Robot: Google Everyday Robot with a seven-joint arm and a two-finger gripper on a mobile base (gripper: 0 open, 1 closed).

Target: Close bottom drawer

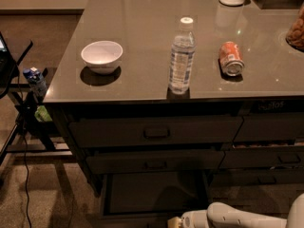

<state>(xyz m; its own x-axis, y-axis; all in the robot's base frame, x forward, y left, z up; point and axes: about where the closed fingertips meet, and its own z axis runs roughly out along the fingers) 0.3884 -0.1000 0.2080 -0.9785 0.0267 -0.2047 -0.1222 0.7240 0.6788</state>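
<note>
Glossy countertop point(142, 27), clear plastic bottle point(181, 61), matt bottom drawer point(152, 194), smooth white gripper point(175, 221) at its front
</note>
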